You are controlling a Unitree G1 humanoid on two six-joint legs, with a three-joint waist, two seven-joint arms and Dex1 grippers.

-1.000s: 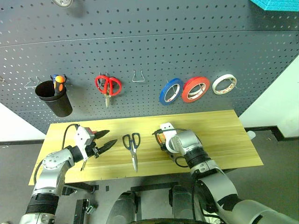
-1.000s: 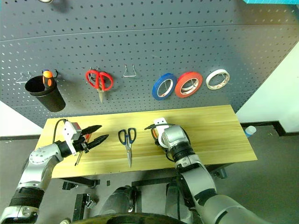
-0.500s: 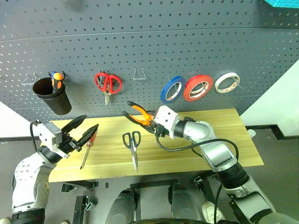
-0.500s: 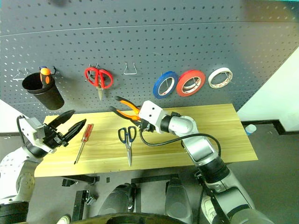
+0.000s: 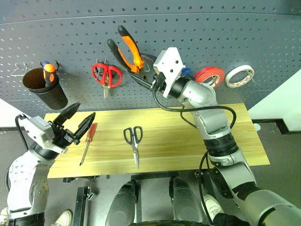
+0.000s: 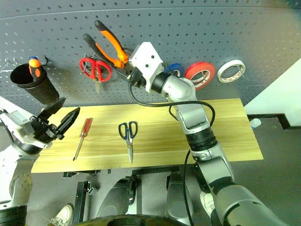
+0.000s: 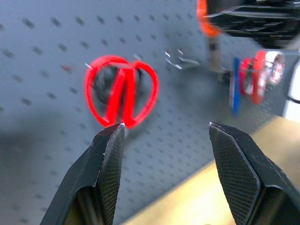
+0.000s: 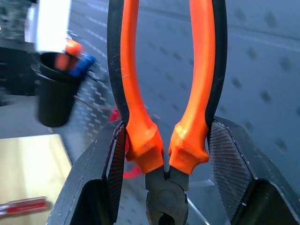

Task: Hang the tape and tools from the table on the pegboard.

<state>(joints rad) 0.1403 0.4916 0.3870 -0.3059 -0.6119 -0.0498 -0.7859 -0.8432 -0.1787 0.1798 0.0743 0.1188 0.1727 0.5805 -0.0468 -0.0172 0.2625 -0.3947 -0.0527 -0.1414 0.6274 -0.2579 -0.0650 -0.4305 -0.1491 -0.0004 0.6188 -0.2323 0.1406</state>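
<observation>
Right gripper (image 8: 161,159) clamped on pliers (image 5: 126,49), handles splayed up against pegboard (image 5: 70,37) to catch a hook. Left gripper (image 5: 75,125) spread, empty, over table's (image 5: 225,141) left end; screwdriver (image 5: 87,143) at that end, scissors (image 5: 133,141) nearer mid-table. Tape (image 5: 210,74) already hung.

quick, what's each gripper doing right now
Left gripper: open, holding nothing, above the table's left end.
Right gripper: shut on the pliers, raised in front of the pegboard.
</observation>
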